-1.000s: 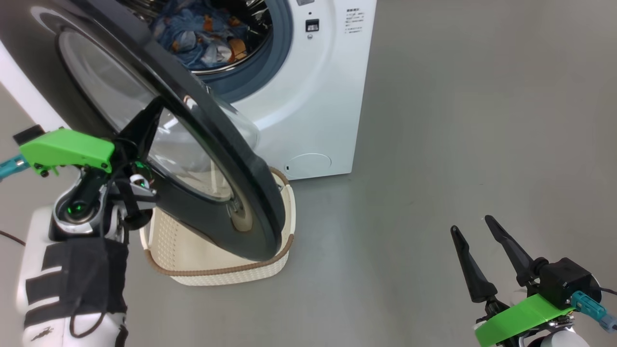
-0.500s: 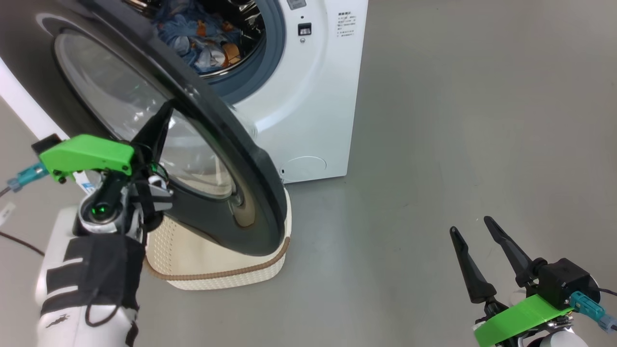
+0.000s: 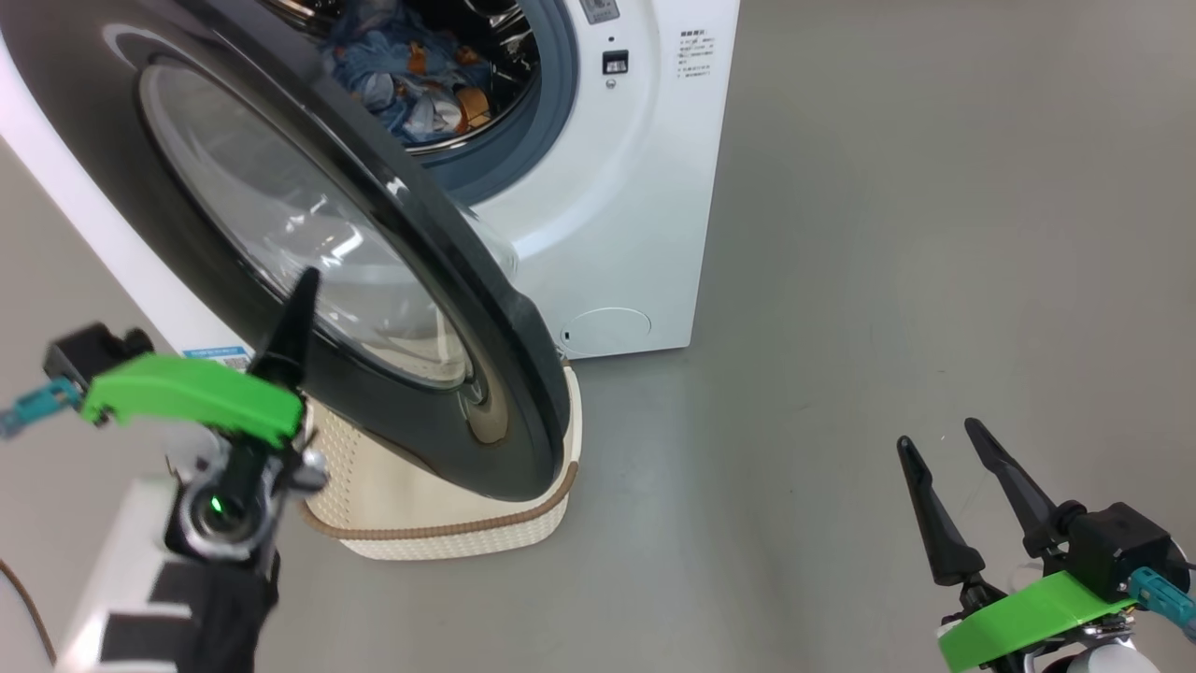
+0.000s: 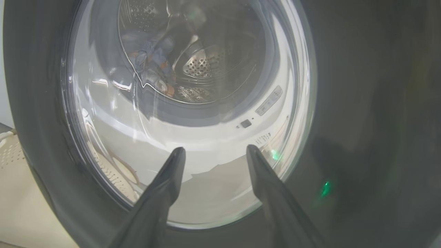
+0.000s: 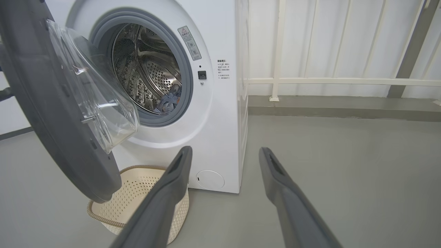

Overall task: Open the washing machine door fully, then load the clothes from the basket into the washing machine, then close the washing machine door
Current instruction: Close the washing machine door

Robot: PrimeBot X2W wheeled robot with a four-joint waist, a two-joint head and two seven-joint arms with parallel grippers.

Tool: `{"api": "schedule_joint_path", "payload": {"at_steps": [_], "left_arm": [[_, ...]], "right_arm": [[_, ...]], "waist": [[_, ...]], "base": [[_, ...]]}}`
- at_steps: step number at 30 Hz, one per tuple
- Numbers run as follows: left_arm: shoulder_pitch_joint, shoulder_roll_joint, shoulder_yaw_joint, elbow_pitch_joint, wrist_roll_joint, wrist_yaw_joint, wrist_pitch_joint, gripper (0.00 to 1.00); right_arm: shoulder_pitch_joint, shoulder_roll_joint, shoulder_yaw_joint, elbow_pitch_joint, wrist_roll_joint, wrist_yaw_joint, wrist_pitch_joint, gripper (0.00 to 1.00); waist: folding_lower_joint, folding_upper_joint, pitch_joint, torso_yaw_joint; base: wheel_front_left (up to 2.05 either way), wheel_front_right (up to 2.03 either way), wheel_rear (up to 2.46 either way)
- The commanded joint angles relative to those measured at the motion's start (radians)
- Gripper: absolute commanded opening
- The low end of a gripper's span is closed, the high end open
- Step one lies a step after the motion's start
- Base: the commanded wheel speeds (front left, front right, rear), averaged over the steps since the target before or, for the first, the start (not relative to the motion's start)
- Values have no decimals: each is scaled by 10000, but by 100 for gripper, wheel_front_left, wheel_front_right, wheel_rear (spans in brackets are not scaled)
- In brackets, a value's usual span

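Observation:
The white washing machine (image 3: 617, 206) stands at the top of the head view. Its door (image 3: 505, 374) is half swung out, the black ring hanging over the cream basket (image 3: 448, 533). Light-blue clothes (image 3: 411, 75) lie in the steel drum. My left gripper (image 4: 215, 148) is open and empty, pointing at the outer face of the door (image 4: 361, 103) just below the glass bowl; the clothes (image 4: 151, 60) show through the glass. I cannot tell whether it touches. Low on the right, my right gripper (image 3: 938, 435) is open and empty, well away from the machine. From the right wrist, the basket (image 5: 137, 182) looks empty.
Grey floor (image 3: 888, 234) spreads to the right of the machine. A white railing (image 5: 327, 81) and a low grey kerb (image 5: 344, 106) run behind it. A small blue label (image 3: 217, 353) sits on the machine's lower front by my left wrist.
My left gripper has dropped lower and drawn back from the door glass. The head view has shifted a little. The right gripper has stayed still.

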Motion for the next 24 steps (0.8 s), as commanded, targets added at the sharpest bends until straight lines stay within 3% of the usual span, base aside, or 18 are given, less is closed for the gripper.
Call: {"api": "schedule_joint_path", "payload": {"at_steps": [1, 8, 12, 19, 24], "left_arm": [[97, 454, 118, -444, 261, -96, -180, 100], [1383, 1343, -883, -1108, 2428, -75, -1957, 100], [1862, 1628, -1359, -973, 3867, 417, -2820, 100], [2415, 1705, -1314, -1162, 6533, 1551, -3236, 100], [3148, 1292, -540, -1916, 7809, 1783, -3242, 100]], "right_arm": [[27, -136, 136, -289, -64, 16, -49, 100], [169, -117, 8, -346, -118, 16, -49, 100], [257, -124, -94, -382, -152, 16, -49, 100], [241, -191, -157, -430, -210, 16, -49, 100], [186, -248, -166, -447, -245, 16, -49, 100]], "waist": [[0, -1, -21, 18], [0, -1, -124, 8], [0, -1, -147, 35], [0, -1, -52, 24], [0, -1, 21, -23]], "base": [[0, 0, 0], [0, 0, 0], [0, 0, 0], [0, 0, 0], [0, 0, 0]]}}
